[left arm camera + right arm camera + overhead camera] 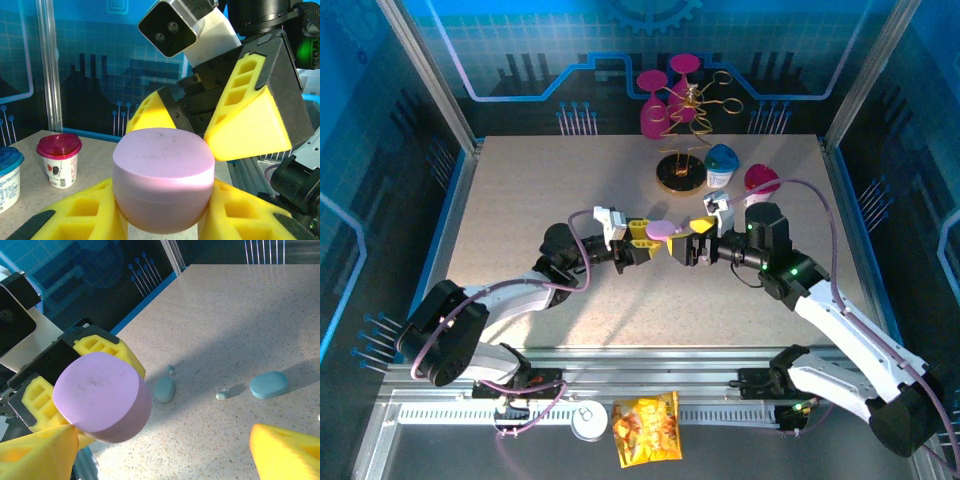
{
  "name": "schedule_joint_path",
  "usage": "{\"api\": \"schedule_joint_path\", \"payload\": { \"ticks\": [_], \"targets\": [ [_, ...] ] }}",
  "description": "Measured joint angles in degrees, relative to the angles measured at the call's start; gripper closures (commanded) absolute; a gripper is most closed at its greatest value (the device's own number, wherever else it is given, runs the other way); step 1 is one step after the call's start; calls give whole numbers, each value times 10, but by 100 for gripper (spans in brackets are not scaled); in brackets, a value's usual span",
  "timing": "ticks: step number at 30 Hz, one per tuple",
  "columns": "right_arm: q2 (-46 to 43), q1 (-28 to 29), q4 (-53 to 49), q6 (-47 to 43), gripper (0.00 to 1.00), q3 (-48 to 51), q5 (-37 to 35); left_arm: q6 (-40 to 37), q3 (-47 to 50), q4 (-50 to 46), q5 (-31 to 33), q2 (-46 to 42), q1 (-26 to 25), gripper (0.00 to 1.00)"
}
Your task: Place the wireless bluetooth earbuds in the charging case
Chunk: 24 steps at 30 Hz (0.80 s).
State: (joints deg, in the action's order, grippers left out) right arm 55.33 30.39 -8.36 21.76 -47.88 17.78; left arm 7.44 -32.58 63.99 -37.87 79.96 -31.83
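My left gripper (648, 238) is shut on a lilac pill-shaped charging case (663, 229), held off the table between its yellow fingers (75, 215). The case (162, 177) looks closed, with a thin seam round its body. My right gripper (684, 241) faces it, open wide; its yellow fingers (250, 117) stand just to the right of the case. In the right wrist view the case (102, 395) sits by my right gripper's (160, 460) left finger (35, 455). Below on the table lie two tiny pale blue earbuds (171, 370) (222, 394).
Two pale blue oval case pieces (164, 389) (268, 384) lie on the table (240, 315) near the earbuds. Far back stand pink glasses (660, 100), a gold wire stand (685, 120), a blue-lidded cup (722, 162) and a red-lidded cup (59, 159). A snack bag (647, 428) lies on the front rail.
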Motion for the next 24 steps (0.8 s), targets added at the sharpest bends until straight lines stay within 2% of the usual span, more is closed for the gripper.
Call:
{"api": "schedule_joint_path", "payload": {
  "ticks": [17,24],
  "targets": [
    [14,-2,18,-2,14,-34,-50,13,0,-7,-49,4,7,79],
    [20,-5,6,1,14,-41,-53,16,0,19,-66,6,6,78]
  ]
}}
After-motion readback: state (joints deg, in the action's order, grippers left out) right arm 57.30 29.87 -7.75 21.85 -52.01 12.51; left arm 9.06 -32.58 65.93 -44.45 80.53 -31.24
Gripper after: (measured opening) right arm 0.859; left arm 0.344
